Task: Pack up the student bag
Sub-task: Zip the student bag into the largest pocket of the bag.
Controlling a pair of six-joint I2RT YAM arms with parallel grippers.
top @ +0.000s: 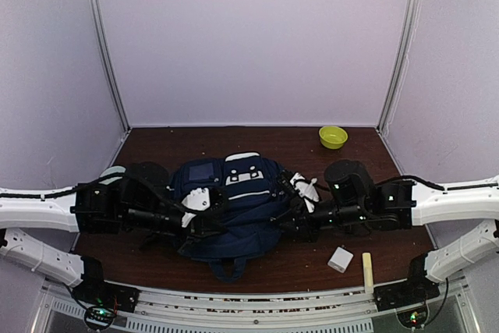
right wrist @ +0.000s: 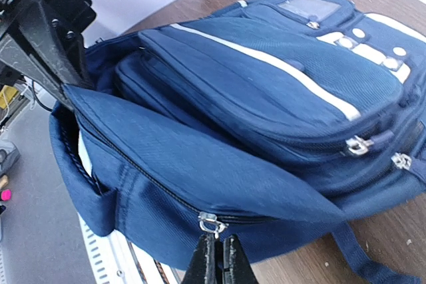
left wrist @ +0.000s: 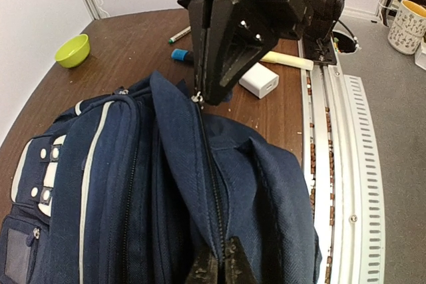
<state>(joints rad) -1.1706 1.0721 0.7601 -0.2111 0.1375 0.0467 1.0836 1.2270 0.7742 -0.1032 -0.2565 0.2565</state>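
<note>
Student bag (top: 234, 193) lies flat mid-table (top: 273, 142), between both arms, front pockets up. Left gripper (left wrist: 216, 267) is fully closed, pinching bag fabric right at the zipper seam. Right gripper (right wrist: 214, 261) is also fully closed, tips on the zipper pull (right wrist: 210, 223) of the big compartment. The two pinch points sit at opposite ends of one stretch of zipper, and the track between them looks closed from the left wrist view. I cannot tell whether the far end gapes. Risks: the pull is small metal and the pinch is at the very tips, so a sideways tug could let it slip out. The bag is soft and slack, so if the left hold gives, the whole bag would likely drag with the right arm instead of the slider running. Loose fabric beside the teeth could fold in and jam the slider. White block (top: 340, 259) and cream stick (top: 366, 269) lie near the front edge, and a dragged bag or swinging right arm could knock them off.
</note>
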